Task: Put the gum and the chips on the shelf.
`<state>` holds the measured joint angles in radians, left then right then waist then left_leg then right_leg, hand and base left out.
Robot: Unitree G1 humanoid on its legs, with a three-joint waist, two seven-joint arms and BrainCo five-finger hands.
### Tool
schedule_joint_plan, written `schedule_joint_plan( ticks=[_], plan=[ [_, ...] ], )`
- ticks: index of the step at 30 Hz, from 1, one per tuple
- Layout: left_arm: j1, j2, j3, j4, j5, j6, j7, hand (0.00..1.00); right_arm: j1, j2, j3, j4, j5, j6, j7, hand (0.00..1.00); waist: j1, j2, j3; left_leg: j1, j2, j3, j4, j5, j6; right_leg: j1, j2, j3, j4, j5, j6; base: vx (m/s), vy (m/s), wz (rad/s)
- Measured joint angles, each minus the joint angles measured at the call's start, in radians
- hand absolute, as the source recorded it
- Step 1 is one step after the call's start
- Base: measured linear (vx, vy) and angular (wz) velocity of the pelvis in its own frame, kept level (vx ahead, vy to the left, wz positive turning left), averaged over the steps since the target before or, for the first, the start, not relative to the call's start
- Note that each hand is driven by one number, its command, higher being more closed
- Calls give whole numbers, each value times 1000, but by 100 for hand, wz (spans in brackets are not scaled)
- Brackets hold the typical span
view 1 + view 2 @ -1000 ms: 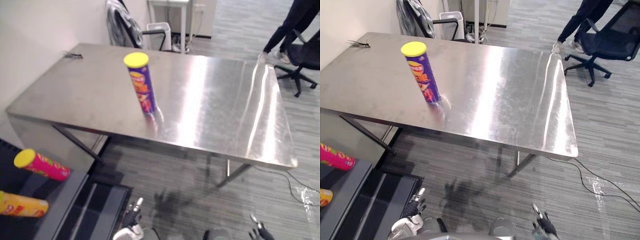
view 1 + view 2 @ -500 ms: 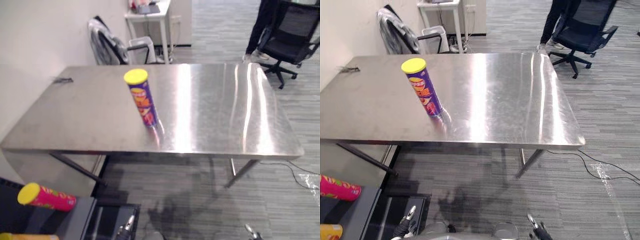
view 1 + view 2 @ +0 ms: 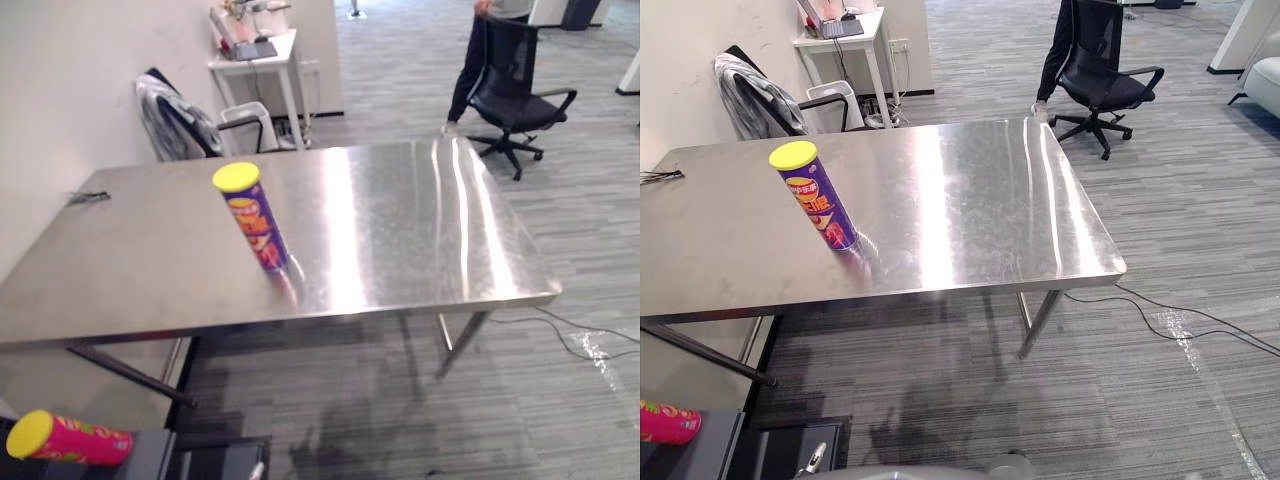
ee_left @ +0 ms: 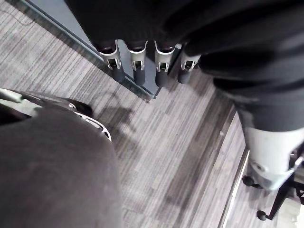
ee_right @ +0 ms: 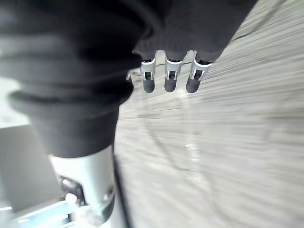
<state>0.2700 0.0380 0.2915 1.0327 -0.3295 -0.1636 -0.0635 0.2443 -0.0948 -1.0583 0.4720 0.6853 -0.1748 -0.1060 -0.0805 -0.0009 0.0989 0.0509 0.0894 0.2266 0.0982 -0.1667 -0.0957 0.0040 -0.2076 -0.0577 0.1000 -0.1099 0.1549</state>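
Observation:
A purple chips can [image 3: 256,222] with a yellow lid stands upright on the steel table [image 3: 400,240], left of its middle and near the front edge. A pink chips can [image 3: 66,441] with a yellow lid lies on its side on the dark shelf [image 3: 725,450] at the lower left. My left hand [image 4: 137,66] hangs low over the carpet beside the shelf's edge, fingers straight and holding nothing. My right hand [image 5: 168,76] also hangs over the carpet, fingers straight and empty. Both hands are far below and in front of the table.
A black office chair [image 3: 512,95] stands beyond the table's far right corner with a person [image 3: 478,45] behind it. A chair draped with a jacket [image 3: 178,115], a white bin and a small white desk [image 3: 255,50] stand behind the table. A small dark object [image 3: 86,198] lies at the table's far left.
The camera has swung, so the whole scene shifted. The yellow can on the shelf has slid out of the picture. The purple can keeps its place on the table.

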Motion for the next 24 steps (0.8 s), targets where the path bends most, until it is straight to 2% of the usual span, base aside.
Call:
schedule_joint_plan(
  ticks=[2,5,7,10,13,14,17,18,20,22,24],
  plan=[
    [-1,13,-26,-5,0,0,0,0,-37,-27,-55,-144,-52,-49,-80,0,-1,-10,-16,-11,-4,-24,-23,10,-2,0,2,-24,-11,1,3,134,-6,29],
    [-7,41,-69,-13,0,0,1,0,-133,-80,-71,-280,-168,-79,-182,0,0,-27,-26,-12,1,-52,-30,19,-3,6,10,-50,-10,2,2,152,-13,25],
    [-10,44,-87,-17,0,0,2,0,-200,-96,-53,-332,-208,-78,-206,0,2,-30,-28,-10,0,-60,-33,18,-4,7,10,-52,-9,2,2,99,9,9],
    [-10,48,-109,-41,-2,0,2,0,-295,-125,71,-435,-277,-78,-211,0,8,-31,-28,-6,-3,-75,-45,18,-3,12,7,-63,-5,2,2,88,28,13],
    [-10,48,-109,-45,-3,1,2,0,-331,-179,215,-471,-263,-79,-166,0,16,-33,-28,5,-4,-79,-49,17,-2,21,6,-71,4,2,2,65,24,6],
    [-11,48,-109,-49,-3,1,1,0,-334,-217,289,-484,-237,-78,-130,0,28,-36,-28,7,-5,-79,-52,17,-2,21,5,-71,5,2,2,59,25,0],
    [-8,52,-110,-57,-3,1,-9,0,-346,-316,471,-513,-188,-70,7,0,33,-39,-30,7,-6,-97,-60,18,-2,24,3,-84,5,4,3,51,14,10],
    [-8,53,-111,-58,-4,1,-14,0,-352,-336,507,-507,-176,-69,32,0,33,-38,-31,7,-6,-101,-60,18,-2,27,3,-91,5,6,5,49,3,20],
    [-8,54,-120,-59,-13,1,-25,0,-389,-383,636,-459,-157,-42,98,0,42,-35,-33,8,7,-107,-60,18,-1,34,15,-109,1,34,-5,35,9,12],
    [-8,55,-129,-73,-19,1,-27,0,-408,-397,719,-431,-154,-18,138,0,60,-36,-33,7,10,-107,-59,19,0,39,18,-116,-13,56,-6,13,17,2],
    [-7,54,-131,-78,-22,1,-29,0,-422,-397,786,-407,-135,6,178,0,64,-38,-31,3,5,-128,-58,23,6,57,10,-138,-34,74,-7,25,24,23]
  ],
)
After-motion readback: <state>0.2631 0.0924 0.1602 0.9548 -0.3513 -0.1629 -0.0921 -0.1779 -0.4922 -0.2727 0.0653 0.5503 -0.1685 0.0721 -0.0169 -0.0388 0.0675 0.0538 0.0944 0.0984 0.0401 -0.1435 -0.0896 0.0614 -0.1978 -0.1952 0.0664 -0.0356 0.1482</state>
